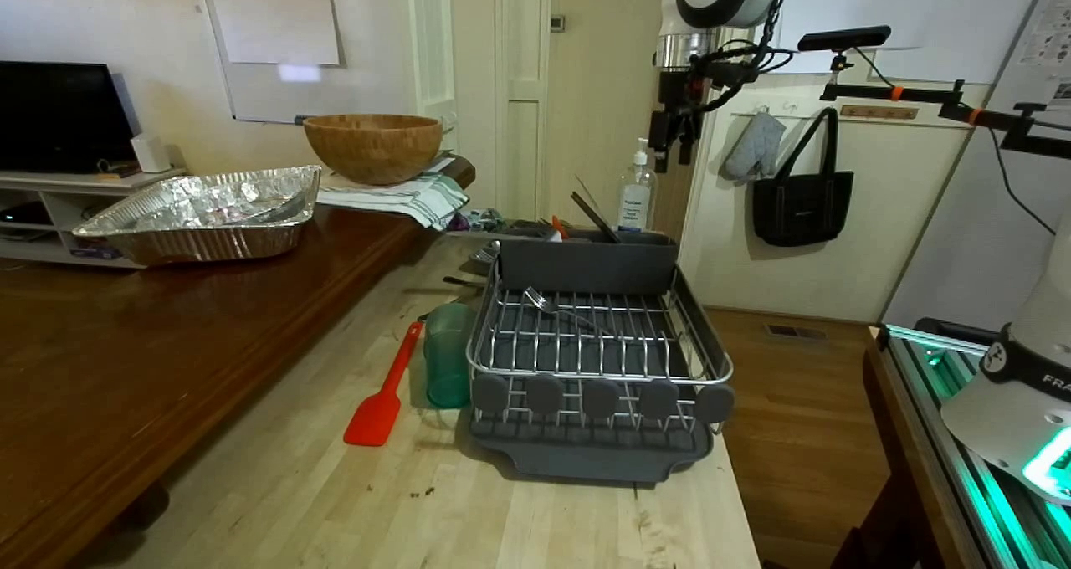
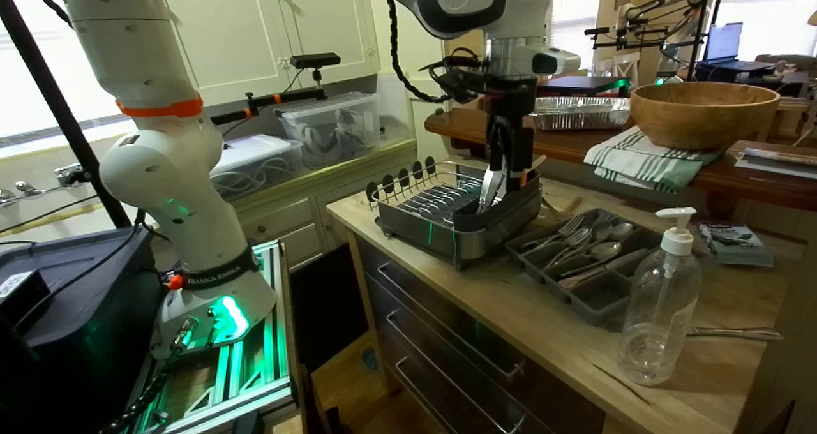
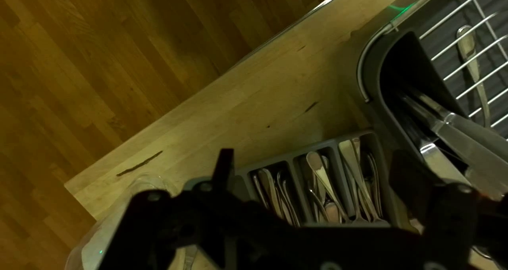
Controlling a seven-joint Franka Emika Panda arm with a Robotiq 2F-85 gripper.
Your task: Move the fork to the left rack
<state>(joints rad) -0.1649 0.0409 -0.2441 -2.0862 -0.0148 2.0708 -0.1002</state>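
Wrist view shows the gripper (image 3: 314, 161) spread wide — and the fork (image 3: 475, 70) lying in the dish rack (image 3: 444, 20).

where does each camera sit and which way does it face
An exterior view: above the counter, at the spatula end, facing the rack; gripper and arm base show.
An exterior view: at the pump bottle end, facing over the cutlery tray to the rack; most of the arm shows.
Wrist view: above the gripper, facing down at cutlery tray and floor; its fingers show.
Both exterior views share the rack, pump bottle and wooden bowl.
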